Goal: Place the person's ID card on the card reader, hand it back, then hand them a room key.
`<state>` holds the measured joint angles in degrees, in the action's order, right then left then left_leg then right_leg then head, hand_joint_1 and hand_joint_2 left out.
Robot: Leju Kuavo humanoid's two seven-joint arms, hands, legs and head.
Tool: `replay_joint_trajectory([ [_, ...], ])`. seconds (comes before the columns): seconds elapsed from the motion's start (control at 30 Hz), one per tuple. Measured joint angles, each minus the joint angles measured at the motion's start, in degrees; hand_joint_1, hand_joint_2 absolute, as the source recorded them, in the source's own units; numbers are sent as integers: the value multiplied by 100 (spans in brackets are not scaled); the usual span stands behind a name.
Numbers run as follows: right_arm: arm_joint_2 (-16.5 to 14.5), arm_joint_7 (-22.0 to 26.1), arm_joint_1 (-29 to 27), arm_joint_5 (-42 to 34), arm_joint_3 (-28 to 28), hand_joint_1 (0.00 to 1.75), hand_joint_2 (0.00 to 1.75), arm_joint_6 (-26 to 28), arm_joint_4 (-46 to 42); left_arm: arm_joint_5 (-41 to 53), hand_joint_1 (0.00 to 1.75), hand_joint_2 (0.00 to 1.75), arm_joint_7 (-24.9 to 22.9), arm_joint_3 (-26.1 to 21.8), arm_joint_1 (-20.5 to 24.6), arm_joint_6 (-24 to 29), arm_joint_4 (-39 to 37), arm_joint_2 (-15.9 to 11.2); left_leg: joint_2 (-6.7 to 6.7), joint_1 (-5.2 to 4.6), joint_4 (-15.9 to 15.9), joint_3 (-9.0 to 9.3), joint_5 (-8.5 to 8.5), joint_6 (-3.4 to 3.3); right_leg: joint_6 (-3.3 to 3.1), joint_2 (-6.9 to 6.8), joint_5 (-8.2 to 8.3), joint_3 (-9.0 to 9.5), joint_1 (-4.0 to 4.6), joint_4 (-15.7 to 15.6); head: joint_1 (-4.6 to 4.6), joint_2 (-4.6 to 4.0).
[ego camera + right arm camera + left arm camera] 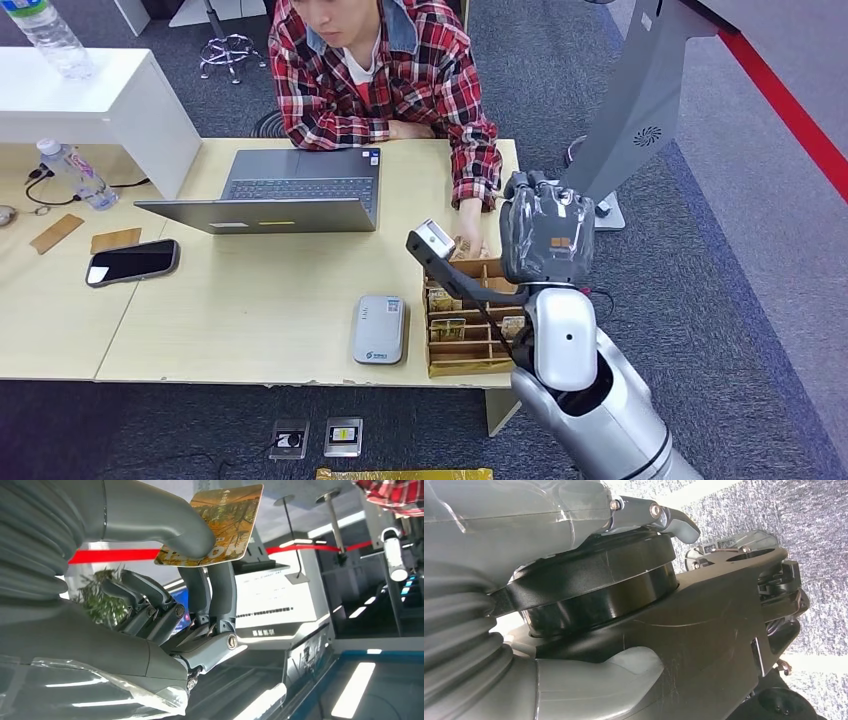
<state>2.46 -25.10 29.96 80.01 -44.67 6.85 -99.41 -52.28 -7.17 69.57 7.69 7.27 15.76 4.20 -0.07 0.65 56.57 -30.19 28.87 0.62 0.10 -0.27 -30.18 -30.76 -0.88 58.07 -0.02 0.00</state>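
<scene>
My right hand (545,235) is raised over the far end of the wooden card box (436,352) at the table's right edge. In the right wrist view the thumb and fingers (222,585) pinch a room key card (215,527) printed with a brown forest picture, held edge-up. The grey card reader (380,328) lies on the table left of the box, with nothing on it. The person in a red plaid shirt (380,80) sits across the table, one hand (468,243) resting by the box's far end, close to my right hand. My left hand (664,517) hangs beside my body, its fingers hidden.
An open laptop (290,190) stands in front of the person. A black phone (132,262) and a water bottle (75,172) sit at the left. A white shelf (100,100) carries another bottle (45,35). A grey stand (640,100) rises at the right, off the table.
</scene>
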Motion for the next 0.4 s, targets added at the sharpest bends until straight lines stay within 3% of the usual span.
replay_joint_trajectory([
  [0.4, -53, 23, 344, -404, -119, 175, 175, 178, 946, 0, 0, 175, 8, 0, 2, -16, 0, 0, -3, 0, 0, -1, 0, 0, 0, -5, 0, 0, 0, 0, 0, 0],
])
